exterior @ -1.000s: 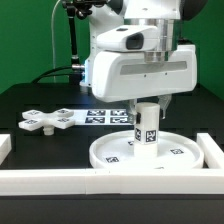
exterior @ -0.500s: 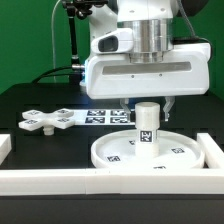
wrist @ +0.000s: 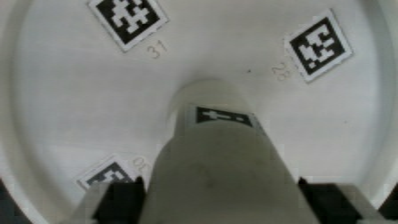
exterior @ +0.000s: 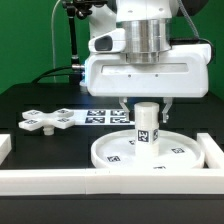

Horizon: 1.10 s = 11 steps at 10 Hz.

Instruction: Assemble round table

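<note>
Standing upright on disc (exterior: 178,152), leg (exterior: 147,127) is clamped by gripper (exterior: 146,104).
Long axis is set vertical, top end pointed up; fingers (wrist: 118,203) are pressed on its upper sides. Base (exterior: 45,121) is seen apart, exterior view's left.

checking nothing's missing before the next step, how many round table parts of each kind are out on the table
round disc: 1
cylindrical leg: 1
cross-shaped base: 1
total: 3
</note>
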Each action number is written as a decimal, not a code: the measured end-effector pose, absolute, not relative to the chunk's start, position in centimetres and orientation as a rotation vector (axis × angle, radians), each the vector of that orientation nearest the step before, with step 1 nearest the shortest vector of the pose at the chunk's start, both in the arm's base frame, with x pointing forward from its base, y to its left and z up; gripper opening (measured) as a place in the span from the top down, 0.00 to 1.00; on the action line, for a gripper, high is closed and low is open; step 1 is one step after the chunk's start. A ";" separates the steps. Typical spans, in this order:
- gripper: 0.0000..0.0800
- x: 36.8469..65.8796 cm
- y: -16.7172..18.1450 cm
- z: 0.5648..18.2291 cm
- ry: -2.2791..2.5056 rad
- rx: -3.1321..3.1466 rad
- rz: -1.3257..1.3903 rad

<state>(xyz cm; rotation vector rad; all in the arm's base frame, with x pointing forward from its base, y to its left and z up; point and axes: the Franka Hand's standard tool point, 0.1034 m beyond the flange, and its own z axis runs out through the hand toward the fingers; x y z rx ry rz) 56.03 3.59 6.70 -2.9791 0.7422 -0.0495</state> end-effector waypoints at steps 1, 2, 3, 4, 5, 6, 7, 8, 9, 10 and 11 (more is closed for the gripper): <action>0.49 56.1 3.6 6.7 0.949 -2.902 -0.047; 0.49 56.1 3.6 6.7 1.096 -2.839 -0.039; 0.49 56.1 3.6 6.7 1.258 -2.762 -0.028; 0.49 56.1 3.6 6.7 1.382 -2.693 -0.017; 0.49 56.1 3.6 6.7 1.427 -2.669 -0.014; 0.49 56.1 3.7 6.7 1.518 -2.613 -0.006; 0.49 56.1 3.7 6.7 1.584 -2.569 0.002; 0.49 56.1 3.7 6.7 1.595 -2.561 0.003; 0.49 56.1 3.7 6.7 1.708 -2.478 0.017; 0.49 56.1 3.7 6.7 1.792 -2.406 0.028; 0.49 56.2 3.5 6.7 1.966 -2.217 0.048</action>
